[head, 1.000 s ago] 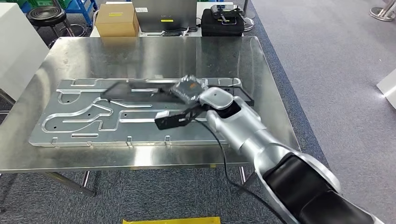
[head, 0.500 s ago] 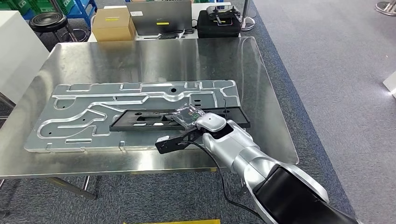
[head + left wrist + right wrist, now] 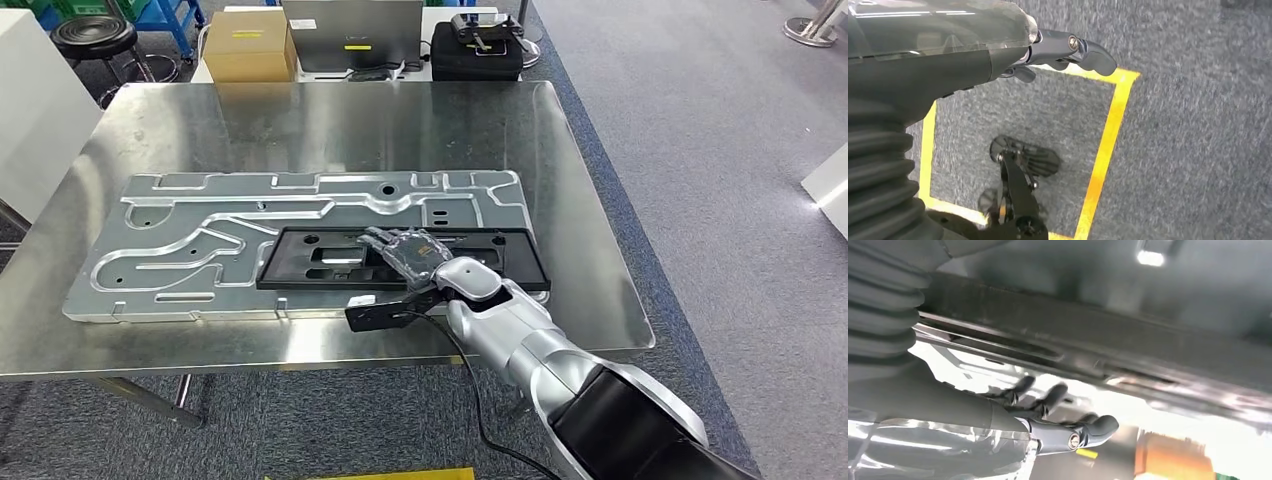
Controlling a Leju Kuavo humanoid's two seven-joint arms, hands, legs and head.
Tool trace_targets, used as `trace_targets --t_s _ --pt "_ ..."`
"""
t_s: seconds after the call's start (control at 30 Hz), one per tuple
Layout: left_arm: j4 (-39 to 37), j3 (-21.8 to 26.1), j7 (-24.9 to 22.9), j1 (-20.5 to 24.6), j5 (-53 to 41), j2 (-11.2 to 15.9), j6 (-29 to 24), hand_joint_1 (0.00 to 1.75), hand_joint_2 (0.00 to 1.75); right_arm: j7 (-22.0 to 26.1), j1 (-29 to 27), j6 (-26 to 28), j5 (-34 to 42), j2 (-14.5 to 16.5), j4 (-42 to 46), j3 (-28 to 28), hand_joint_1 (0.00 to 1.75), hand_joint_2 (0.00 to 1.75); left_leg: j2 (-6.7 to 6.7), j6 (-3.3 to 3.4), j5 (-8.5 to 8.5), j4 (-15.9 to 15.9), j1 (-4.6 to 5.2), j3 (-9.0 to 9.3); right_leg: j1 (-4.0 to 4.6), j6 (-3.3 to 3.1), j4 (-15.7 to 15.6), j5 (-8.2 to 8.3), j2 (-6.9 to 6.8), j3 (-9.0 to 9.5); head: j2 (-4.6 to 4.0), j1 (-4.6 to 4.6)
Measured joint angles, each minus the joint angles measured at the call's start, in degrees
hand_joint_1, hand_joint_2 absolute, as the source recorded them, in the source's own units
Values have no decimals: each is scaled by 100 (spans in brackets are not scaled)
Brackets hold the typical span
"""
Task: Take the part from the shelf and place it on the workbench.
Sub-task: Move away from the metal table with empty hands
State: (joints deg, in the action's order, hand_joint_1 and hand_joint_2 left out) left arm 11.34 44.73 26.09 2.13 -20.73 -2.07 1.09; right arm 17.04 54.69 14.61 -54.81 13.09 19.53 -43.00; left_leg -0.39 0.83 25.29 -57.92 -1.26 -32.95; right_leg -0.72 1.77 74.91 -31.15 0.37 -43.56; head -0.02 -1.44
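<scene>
Right hand (image 3: 408, 252) over crosswise-lying part (image 3: 500, 262).

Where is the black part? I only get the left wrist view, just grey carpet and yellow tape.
Observer: The black part lies flat on a grooved metal plate on the workbench.
Operator: Is a hand near it?
Observer: Yes, the right hand is over its middle, fingers stretched out.
Operator: What's behind the workbench?
Observer: A cardboard box with a yellow label.
</scene>
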Motion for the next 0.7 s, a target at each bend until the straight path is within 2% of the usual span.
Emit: trace_targets --t_s 0.03,0.1,0.17,0.23,0.33,0.37,0.4,0.47,0.5,0.53,0.57,0.6,0.63,0.67,0.7 --pt "0 6 -1 -5 -1 1 -1 0 0 39 -21 120 31 -27 11 51 0 0 -2 1 4 -1 10 6 3 -20 -81 106 -1 33 0 0" --pt "0 18 -10 -10 -2 0 -2 0 0 96 -32 331 64 -63 64 141 0 0 -4 -1 18 2 30 29 34 -107 -828 509 -1 392 0 0" --pt "0 28 -32 -7 -8 -13 -2 0 0 164 -32 659 93 -91 167 239 0 0 -2 -32 38 1 52 36 80 -195 -1516 748 -14 725 0 -1" --pt "0 53 -58 -5 -17 -24 -2 0 0 239 -51 1051 121 -140 327 347 0 0 1 -88 49 14 51 35 111 -233 -1682 750 -26 796 0 -1" --pt "2 113 -82 -6 -33 -22 0 0 0 329 -123 1405 173 -254 726 498 0 0 7 -171 132 -52 55 30 67 -294 -1809 789 -31 869 0 -1" --pt "2 125 -92 -4 -43 -22 2 0 0 351 -144 1455 189 -286 873 539 0 0 9 -191 250 -239 55 -47 46 -315 -1856 805 -35 901 0 -2" --pt "2 131 -104 -1 -51 -22 3 0 0 364 -167 1482 199 -315 1005 568 0 0 10 -206 420 -567 43 -198 44 -330 -1875 808 -38 919 0 -2" --pt "2 140 -122 4 -66 -18 4 0 0 375 -238 1489 206 -369 1191 604 0 0 11 -242 733 -1339 34 -589 48 -350 -1871 797 -38 925 0 -2" --pt "2 147 -129 2 -71 -15 4 0 0 377 -289 1487 209 -394 1263 619 0 0 11 -257 767 -1567 30 -723 51 -351 -1861 787 -36 926 0 -2" --pt "2 153 -134 -2 -76 -12 4 0 0 377 -334 1487 214 -412 1325 633 0 0 12 -267 678 -1560 25 -746 51 -347 -1845 775 -31 926 0 -2" --pt "2 158 -140 -3 -80 -9 5 0 0 390 -372 1502 239 -429 1394 652 0 0 13 -274 491 -1330 17 -658 48 -335 -1819 756 -24 926 0 -2" --pt "2 163 -148 0 -82 -5 5 0 0 423 -404 1545 288 -445 1477 677 0 0 17 -277 261 -938 6 -489 45 -315 -1782 729 -15 925 0 -2" --pt "2 167 -159 8 -83 -1 3 0 0 474 -444 1626 364 -470 1590 712 0 0 21 -273 102 -558 3 -310 55 -286 -1736 698 -9 914 0 -2" --pt "2 174 -172 19 -84 2 -1 0 0 539 -512 1741 462 -521 1772 767 0 0 18 -247 3 -276 5 -181 66 -256 -1694 670 -6 898 0 -2" --pt "2 187 -187 25 -85 3 -5 0 0 597 -619 1871 556 -599 2026 838 0 0 11 -214 -24 -128 9 -116 80 -225 -1663 652 -9 883 0 -1"
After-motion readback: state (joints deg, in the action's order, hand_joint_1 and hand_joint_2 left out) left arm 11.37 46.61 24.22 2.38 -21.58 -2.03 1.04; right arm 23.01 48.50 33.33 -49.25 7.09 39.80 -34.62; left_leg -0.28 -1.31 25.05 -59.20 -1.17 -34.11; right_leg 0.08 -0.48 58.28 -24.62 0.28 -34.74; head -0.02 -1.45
